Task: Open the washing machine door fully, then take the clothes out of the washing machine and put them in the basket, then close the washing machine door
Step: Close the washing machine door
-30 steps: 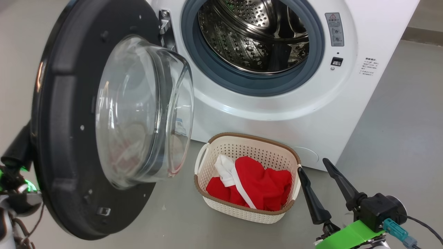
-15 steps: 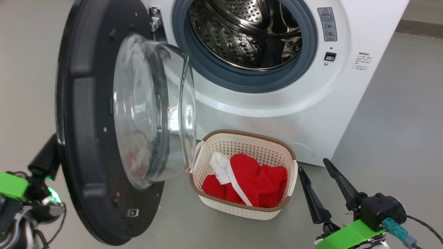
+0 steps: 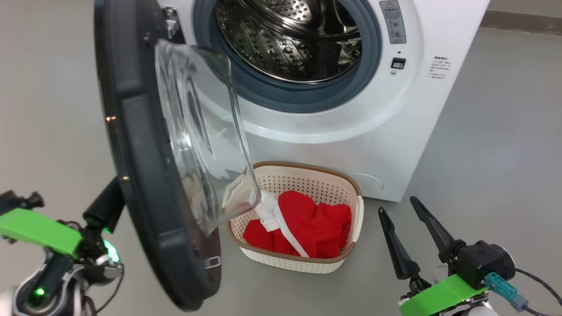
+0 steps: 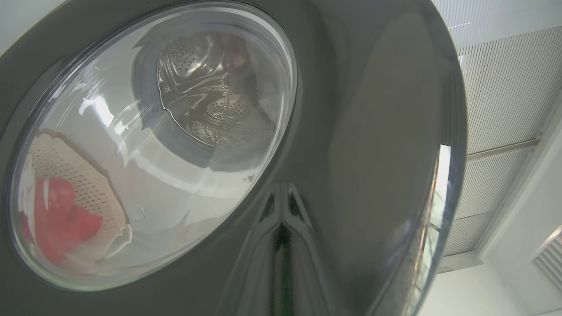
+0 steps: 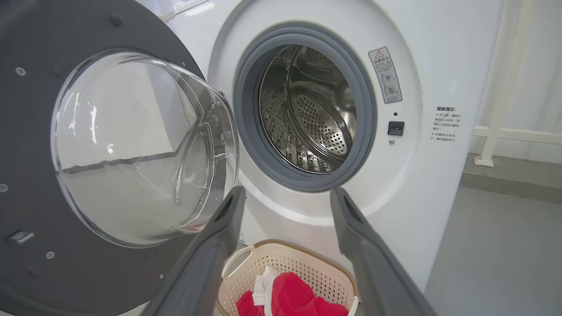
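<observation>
Left claw, pinched shut, touches the door on its outer face. Right claw gapes wide, empty, beside the basket of clothes.

Plain grey floor, white washer standing on it beyond the right gripper, cream basket on the floor just left of that gripper, at the washer's foot, possibly touching it

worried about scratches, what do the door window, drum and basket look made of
Door window: probably clear glass, glossy with sharp reflections. Drum: bare steel by its look, shiny and perforated. Basket: likely cream plastic, matte, moulded holes, brown woven-look rim.
</observation>
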You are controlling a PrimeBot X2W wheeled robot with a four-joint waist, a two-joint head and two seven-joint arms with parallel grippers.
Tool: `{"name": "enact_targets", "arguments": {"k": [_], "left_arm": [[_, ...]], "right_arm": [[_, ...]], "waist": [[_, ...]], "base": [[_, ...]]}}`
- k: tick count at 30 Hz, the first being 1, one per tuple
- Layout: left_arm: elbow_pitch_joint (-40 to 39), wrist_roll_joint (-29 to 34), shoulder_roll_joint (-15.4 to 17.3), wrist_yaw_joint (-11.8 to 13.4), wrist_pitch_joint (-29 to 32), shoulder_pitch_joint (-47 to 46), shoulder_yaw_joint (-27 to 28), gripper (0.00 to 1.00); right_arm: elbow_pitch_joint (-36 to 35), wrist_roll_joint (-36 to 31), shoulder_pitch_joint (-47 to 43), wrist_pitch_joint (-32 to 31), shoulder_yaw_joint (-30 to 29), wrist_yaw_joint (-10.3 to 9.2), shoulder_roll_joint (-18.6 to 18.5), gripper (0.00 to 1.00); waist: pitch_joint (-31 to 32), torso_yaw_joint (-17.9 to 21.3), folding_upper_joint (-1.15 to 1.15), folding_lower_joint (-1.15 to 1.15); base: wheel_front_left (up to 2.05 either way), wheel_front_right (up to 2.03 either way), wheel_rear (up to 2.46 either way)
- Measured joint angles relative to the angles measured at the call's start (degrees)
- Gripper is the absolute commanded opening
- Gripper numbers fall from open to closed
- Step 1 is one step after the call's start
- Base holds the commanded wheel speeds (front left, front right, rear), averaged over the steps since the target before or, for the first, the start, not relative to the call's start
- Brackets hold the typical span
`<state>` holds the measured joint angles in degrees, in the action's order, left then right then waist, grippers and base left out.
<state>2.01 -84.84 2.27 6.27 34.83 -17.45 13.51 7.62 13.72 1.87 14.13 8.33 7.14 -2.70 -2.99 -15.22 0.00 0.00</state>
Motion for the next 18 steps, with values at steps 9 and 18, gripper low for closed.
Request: {"name": "enact_targets", "arguments": {"k": [9, 18], "left_arm": [[0.3, -4.0, 0.0, 0.0, -3.8, 0.0, -4.2, 0.00], [1.2, -6.4, 0.0, 0.0, -5.0, -0.1, -6.5, 0.00]], "right_arm": [[0.7, 0.3, 0.8, 0.1, 0.1, 0.01, 0.0, 1.00], [0.9, 0.3, 0.8, 0.1, 0.1, 0.00, 0.0, 1.00]], "waist": [[-0.3, 2.1, 0.00, 0.00], [-0.7, 4.4, 0.00, 0.00]], "base": [[0.00, 0.00, 0.00], [0.00, 0.00, 0.00]]}}
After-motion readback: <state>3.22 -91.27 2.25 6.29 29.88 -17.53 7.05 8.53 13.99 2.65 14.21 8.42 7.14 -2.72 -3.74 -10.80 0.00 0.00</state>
